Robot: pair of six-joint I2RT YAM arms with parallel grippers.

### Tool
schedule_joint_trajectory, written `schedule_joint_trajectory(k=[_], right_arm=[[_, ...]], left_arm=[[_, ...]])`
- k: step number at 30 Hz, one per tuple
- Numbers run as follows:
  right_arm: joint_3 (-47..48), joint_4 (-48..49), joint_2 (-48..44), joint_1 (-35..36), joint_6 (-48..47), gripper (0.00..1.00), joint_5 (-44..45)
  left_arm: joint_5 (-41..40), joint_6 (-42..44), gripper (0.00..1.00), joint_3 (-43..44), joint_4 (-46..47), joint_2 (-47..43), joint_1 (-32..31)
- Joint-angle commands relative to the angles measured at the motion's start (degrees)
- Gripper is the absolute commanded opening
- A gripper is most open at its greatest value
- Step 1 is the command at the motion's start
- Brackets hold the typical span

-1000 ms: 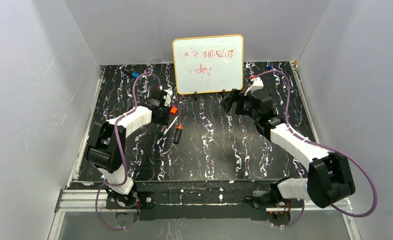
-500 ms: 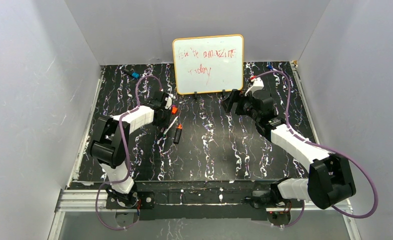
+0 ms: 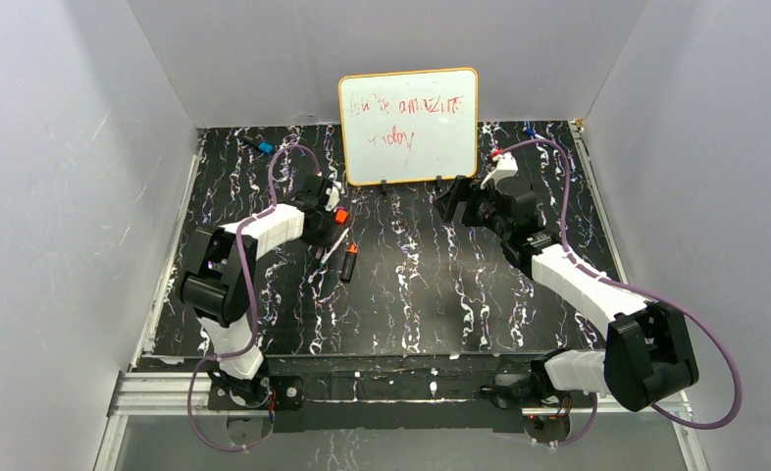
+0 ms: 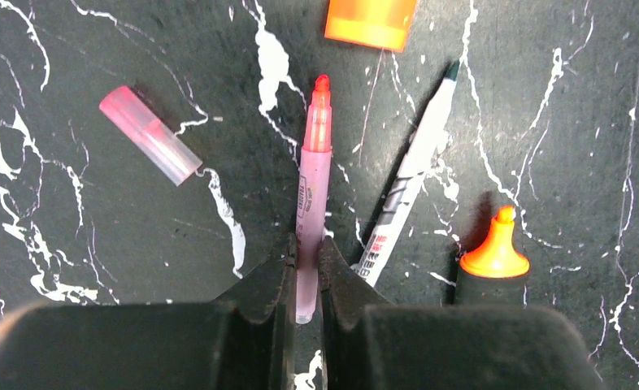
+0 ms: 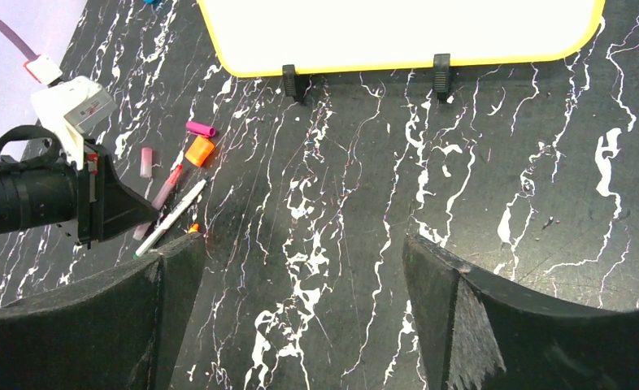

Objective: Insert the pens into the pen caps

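Left gripper [image 4: 304, 272]: clamped shut on the tail end of the pink pen [image 4: 314, 187], tip pointing to 12 o'clock.
Right gripper [image 5: 304, 264]: spread wide, holding nothing, well apart from the pens.
Pink cap [image 4: 149, 146]: lying flat at 10 o'clock from the held pen, apart from it.
Neighbours: white pen [image 4: 410, 175] just beside at 3 o'clock; orange cap [image 4: 371, 18] at 1 o'clock.
Handling: probably light, stiff, slick plastic; likely to pivot when gripped so near the tail.
Hold: better mid-barrel; cap pinched across its sides, mouth left free.
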Motion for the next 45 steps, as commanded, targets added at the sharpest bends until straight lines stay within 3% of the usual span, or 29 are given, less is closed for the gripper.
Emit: schedule_joint_trajectory(k=[1, 8, 14, 19, 24, 31, 40, 45], right_arm=[[-0.56, 2.86, -0.98, 0.07, -0.06, 0.99, -0.6], [0.58, 4.3, 1.36, 0.94, 0.33, 0.99, -0.67], [5.46, 5.46, 8.32, 6.21, -1.9, 0.99, 1.36], [15.8, 3.29, 18.33, 10.15, -0.73, 0.99, 2.95], [30.45, 2.03, 29.73, 17.45, -6.27, 0.97, 4.65], [52.09, -6.38, 48.01, 20.64, -8.71, 0.72, 6.24], [69.36, -10.83, 63.22, 25.33, -13.24, 0.66, 6.63], [73.95, -10.44, 67.03, 26.3, -14.52, 0.6, 5.24]], left_arm=[[-0.63, -0.54, 0.0, -2.43, -0.46, -7.31, 0.03], [-0.28, -2.56, 0.0, -5.78, 1.26, -18.24, 0.68], [3.09, -4.82, 0.0, -10.87, 1.93, -29.2, 4.32], [4.52, -6.75, 0.0, -16.14, 1.79, -36.11, 9.0], [0.64, -9.37, 0.0, -19.05, 1.24, -39.74, 12.89], [3.75, -11.48, 0.0, -20.78, 2.64, -41.28, 18.94], [4.79, -11.24, 0.0, -20.79, 2.7, -42.65, 19.78], [4.93, -10.98, 0.0, -20.79, 2.58, -43.08, 19.76]])
